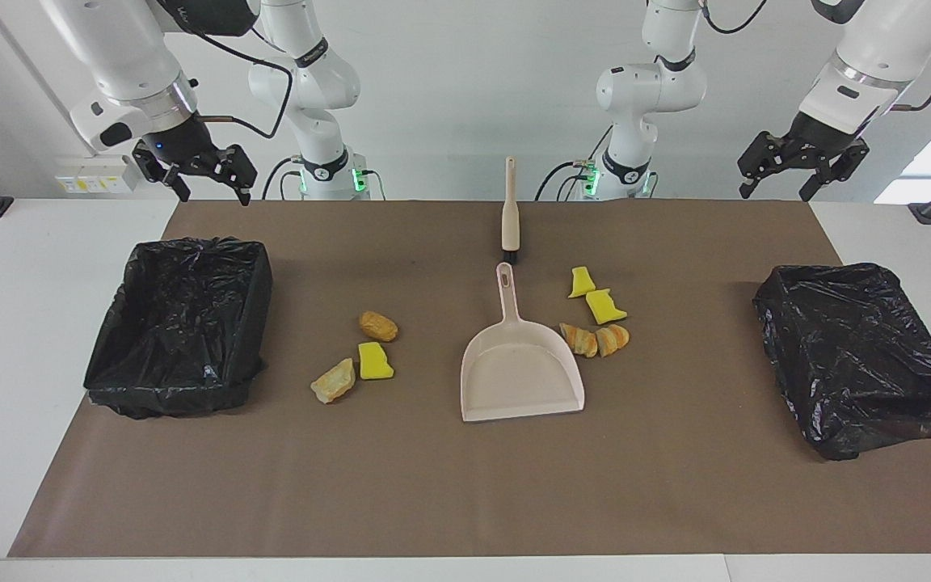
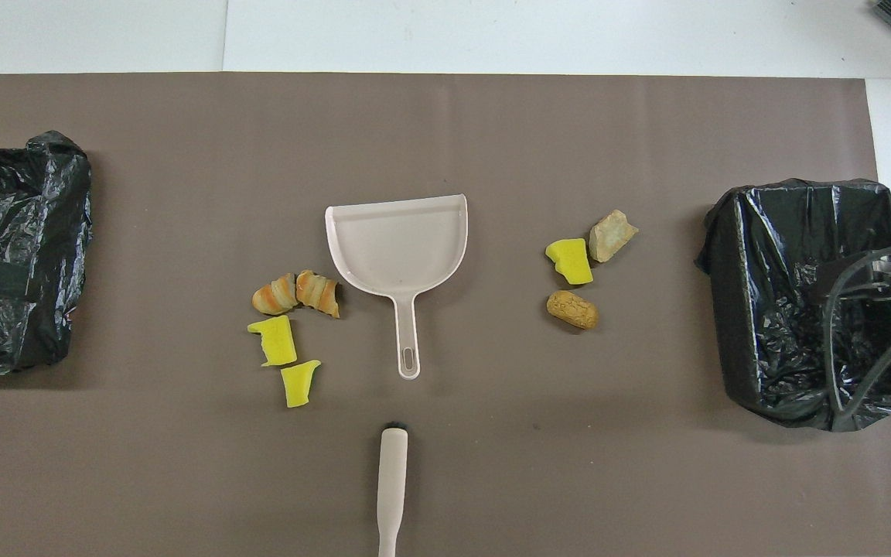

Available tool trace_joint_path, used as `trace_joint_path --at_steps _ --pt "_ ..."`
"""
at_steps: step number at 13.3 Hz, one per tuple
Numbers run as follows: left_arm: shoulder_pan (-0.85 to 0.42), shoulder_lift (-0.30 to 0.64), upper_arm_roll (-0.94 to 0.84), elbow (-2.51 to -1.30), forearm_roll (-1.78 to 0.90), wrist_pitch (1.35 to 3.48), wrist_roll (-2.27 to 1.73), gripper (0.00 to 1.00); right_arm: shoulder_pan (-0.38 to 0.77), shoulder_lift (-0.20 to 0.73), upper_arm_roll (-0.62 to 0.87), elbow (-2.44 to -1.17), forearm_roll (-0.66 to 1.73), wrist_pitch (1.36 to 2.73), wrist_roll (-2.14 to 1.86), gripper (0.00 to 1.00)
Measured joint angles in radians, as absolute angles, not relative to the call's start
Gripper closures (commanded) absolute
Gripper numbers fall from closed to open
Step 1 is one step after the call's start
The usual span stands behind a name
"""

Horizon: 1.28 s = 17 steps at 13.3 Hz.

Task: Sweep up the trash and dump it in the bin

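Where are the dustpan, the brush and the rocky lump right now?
dustpan [image 1: 518, 372]: facing view, middle of its scoop.
brush [image 1: 509, 218]: facing view, on its handle.
rocky lump [image 2: 612, 235]: overhead view, centre of its top face.

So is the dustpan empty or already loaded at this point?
Empty. The dustpan lies flat on the mat with a bare tray, and all seven trash pieces lie on the mat beside it.

Matt brown paper-like sheet [image 1: 465, 485] covers the white smooth tabletop [image 1: 29, 323]. On it: beige smooth plastic dustpan [image 1: 520, 368], slight sheen. Beside the dustpan, bright yellow sponge chunks [image 1: 604, 305], porous and matt, and tan-orange crusty bread-like lumps [image 1: 595, 339], rough. Beige plastic brush [image 1: 509, 212] nearer the robots than the dustpan. Both bins lined with glossy crinkled black plastic bags [image 1: 179, 323].
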<state>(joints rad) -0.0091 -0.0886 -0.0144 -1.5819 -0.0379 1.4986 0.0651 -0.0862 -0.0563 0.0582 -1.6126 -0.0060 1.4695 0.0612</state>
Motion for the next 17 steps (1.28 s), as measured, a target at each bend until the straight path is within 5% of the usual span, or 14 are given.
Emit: trace_joint_path --at_steps 17 --pt "-0.048 -0.077 -0.026 -1.641 -0.04 1.532 0.041 0.0 -0.082 -0.049 0.074 -1.613 0.024 1.47 0.061 0.0"
